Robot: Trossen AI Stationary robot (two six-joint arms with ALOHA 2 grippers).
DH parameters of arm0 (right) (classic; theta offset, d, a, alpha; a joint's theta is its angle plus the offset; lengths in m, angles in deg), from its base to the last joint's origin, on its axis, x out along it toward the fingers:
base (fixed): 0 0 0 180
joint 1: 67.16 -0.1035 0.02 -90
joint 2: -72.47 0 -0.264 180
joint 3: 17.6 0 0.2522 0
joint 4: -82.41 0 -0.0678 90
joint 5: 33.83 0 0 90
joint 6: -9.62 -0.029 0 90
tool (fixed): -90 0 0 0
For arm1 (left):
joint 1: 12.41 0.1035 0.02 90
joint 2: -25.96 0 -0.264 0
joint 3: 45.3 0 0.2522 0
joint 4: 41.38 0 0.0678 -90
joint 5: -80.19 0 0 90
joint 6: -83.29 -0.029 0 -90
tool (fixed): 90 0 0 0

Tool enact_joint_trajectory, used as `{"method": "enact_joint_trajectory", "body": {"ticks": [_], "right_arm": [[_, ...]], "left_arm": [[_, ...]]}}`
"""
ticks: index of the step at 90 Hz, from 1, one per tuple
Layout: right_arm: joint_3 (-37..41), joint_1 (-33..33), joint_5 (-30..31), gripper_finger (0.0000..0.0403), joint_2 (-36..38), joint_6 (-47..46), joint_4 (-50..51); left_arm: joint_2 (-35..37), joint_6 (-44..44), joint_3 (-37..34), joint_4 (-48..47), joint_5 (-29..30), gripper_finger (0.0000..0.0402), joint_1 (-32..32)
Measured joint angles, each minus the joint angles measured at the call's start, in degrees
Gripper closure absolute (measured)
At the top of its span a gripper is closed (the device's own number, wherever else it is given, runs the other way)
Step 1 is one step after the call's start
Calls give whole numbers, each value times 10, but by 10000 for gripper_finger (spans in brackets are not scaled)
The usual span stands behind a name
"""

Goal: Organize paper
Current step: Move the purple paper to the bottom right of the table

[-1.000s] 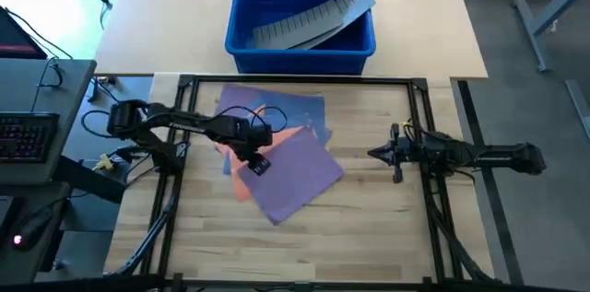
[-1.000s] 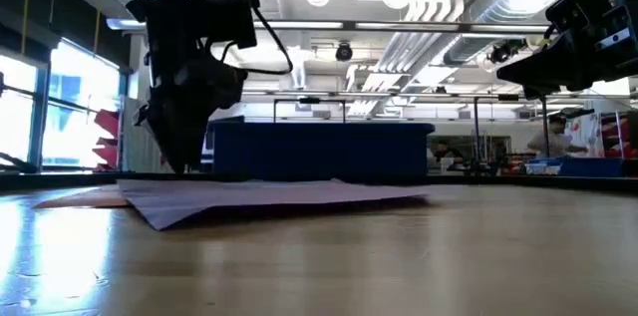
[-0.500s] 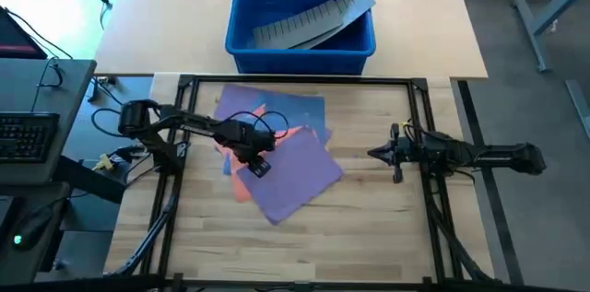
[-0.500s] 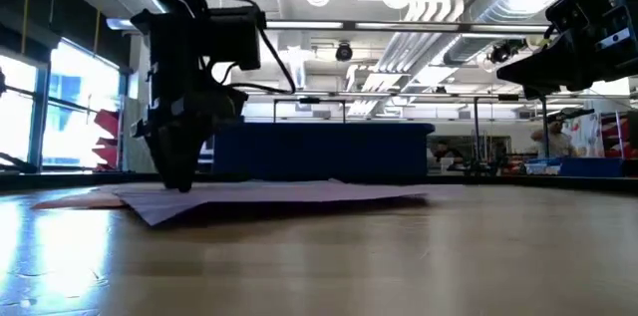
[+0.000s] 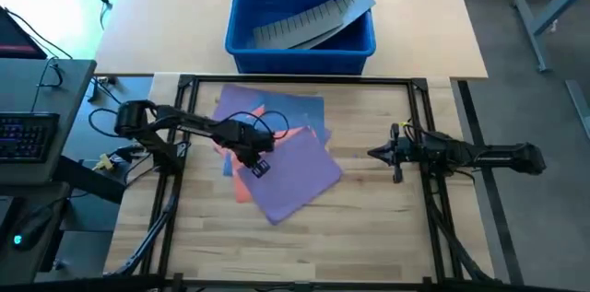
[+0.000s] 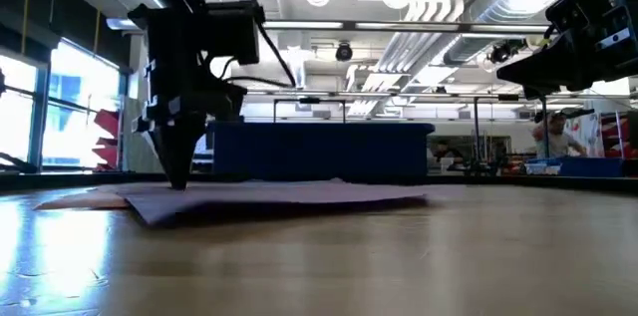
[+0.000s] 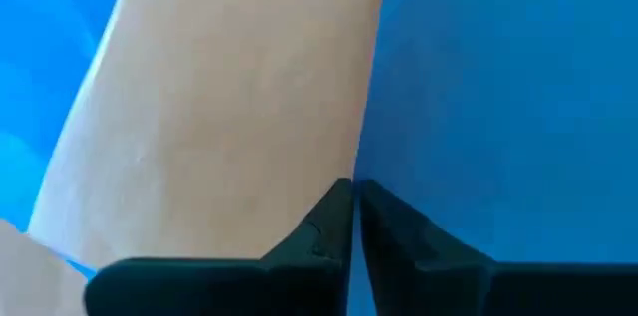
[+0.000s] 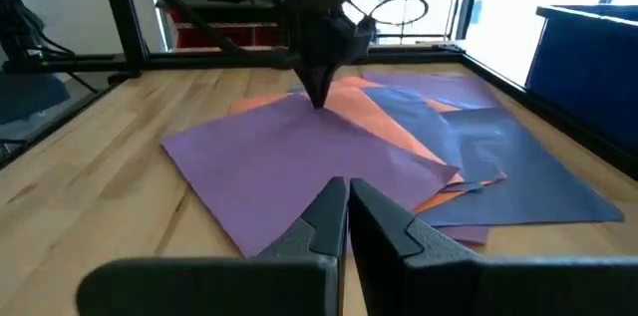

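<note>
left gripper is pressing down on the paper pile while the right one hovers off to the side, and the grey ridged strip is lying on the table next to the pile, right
Not quite. The high view shows the grey ridged strip inside the blue bin, not beside the paper pile. The left gripper is down on the pile; the right gripper hovers aside.

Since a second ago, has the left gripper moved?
Yes, slightly. In the low view the left gripper has shifted a little left against the blue bin, tip down at the paper.

- paper [image 5: 286,158]: loose overlapping pile of flat sheets lay mid-counter, left of centre
- top purple sheet [image 8: 299,161] sat rotated, one corner toward the front edge
- orange sheet [image 8: 384,117] poked out beneath it
- bluish-purple sheets [image 5: 277,108] lay lowest, toward the back
</note>
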Motion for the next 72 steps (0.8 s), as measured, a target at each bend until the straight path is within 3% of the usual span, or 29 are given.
{"method": "enact_joint_trajectory", "body": {"ticks": [22, 31, 43, 72], "right_arm": [[0, 0, 0, 402, 0, 0, 0], [0, 0, 0, 402, 0, 0, 0], [0, 0, 0, 402, 0, 0, 0], [0, 0, 0, 402, 0, 0, 0]], "left_arm": [[81, -33, 10, 1, -5, 402, 0], [95, -50, 10, 0, -52, 402, 4], [94, 13, -2, -36, -126, 394, 11], [93, 69, -87, -9, -186, 274, 36]]}}
